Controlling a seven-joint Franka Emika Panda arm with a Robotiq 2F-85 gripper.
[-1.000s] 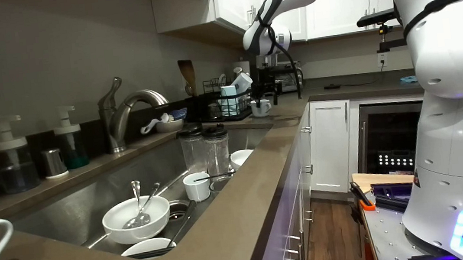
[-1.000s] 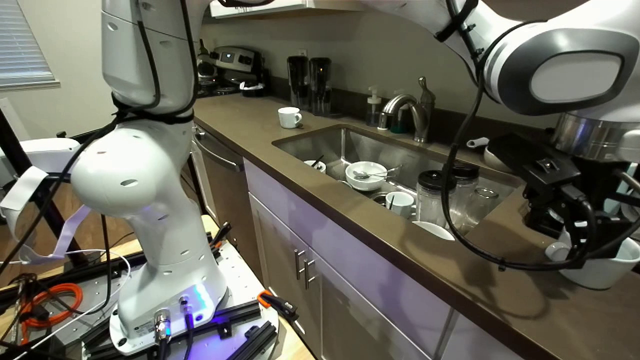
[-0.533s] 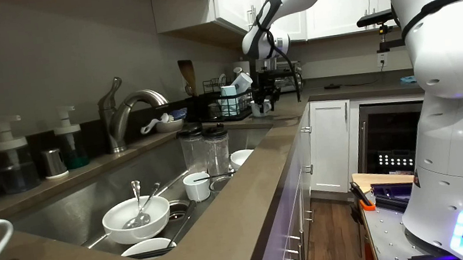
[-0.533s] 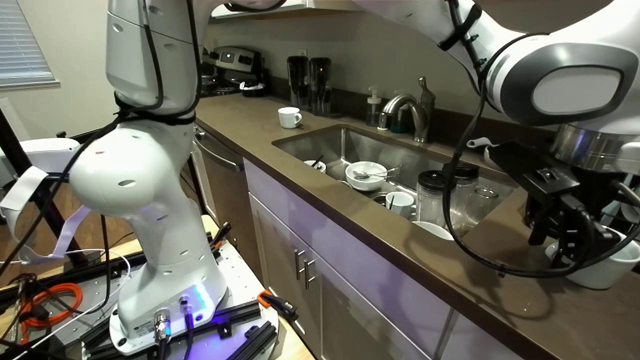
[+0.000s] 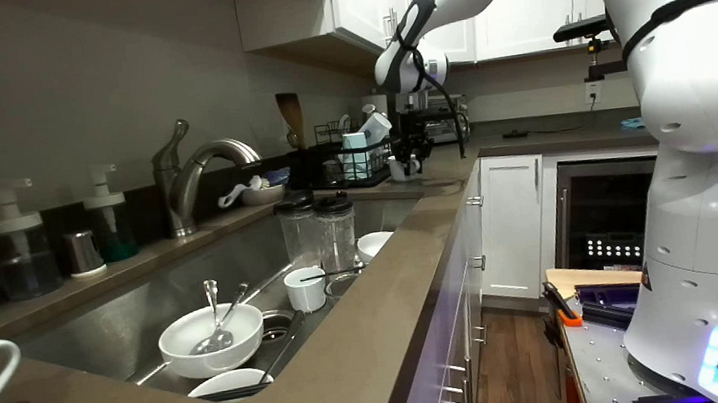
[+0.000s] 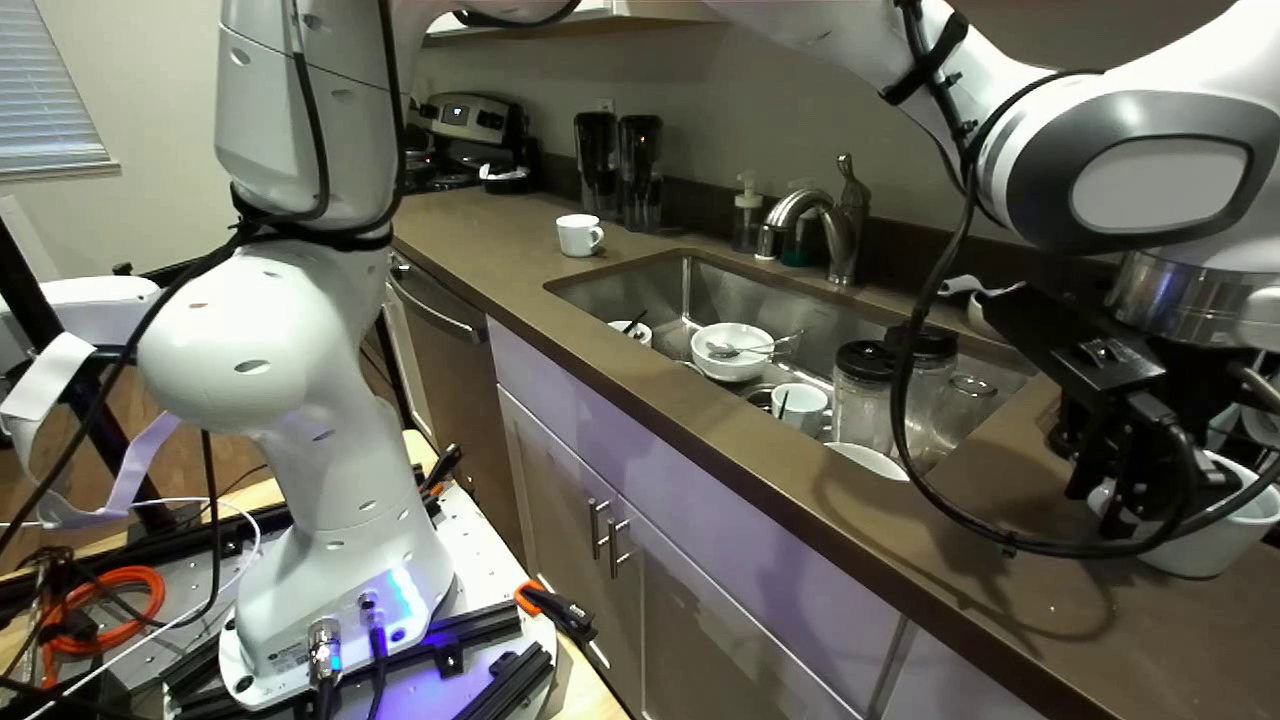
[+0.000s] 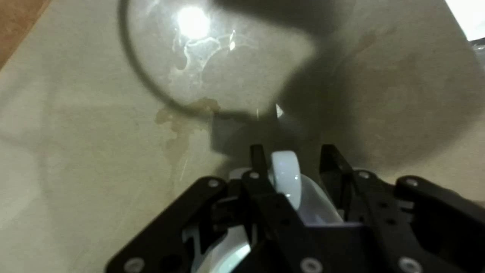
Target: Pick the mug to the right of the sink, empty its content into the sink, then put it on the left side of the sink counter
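Mug (image 6: 1215,552) stands upright, its handle (image 7: 287,176) pointing between the gripper's (image 7: 293,151) parted fingers (image 7: 259,161).

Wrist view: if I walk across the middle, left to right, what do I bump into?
A brownish stain on the sink counter, one finger of the gripper, the white mug handle, the other finger.

Your gripper (image 7: 292,151) is matte black, its slim fingers (image 7: 258,161) leading back to dark linkages (image 7: 166,223) set with round silver screws (image 7: 311,264). Just above it you have a shiny metal collar (image 6: 1180,300); higher up, a dark grey oval rim (image 6: 1040,195) frames a pale panel (image 6: 1160,190). Beside the gripper runs your thick black cable (image 6: 1085,549), and above it a black strap (image 6: 927,60) circles your glossy white arm (image 5: 710,80). Well apart from the gripper, your white base (image 5: 701,298) carries a glowing blue-white light strip (image 5: 713,354).
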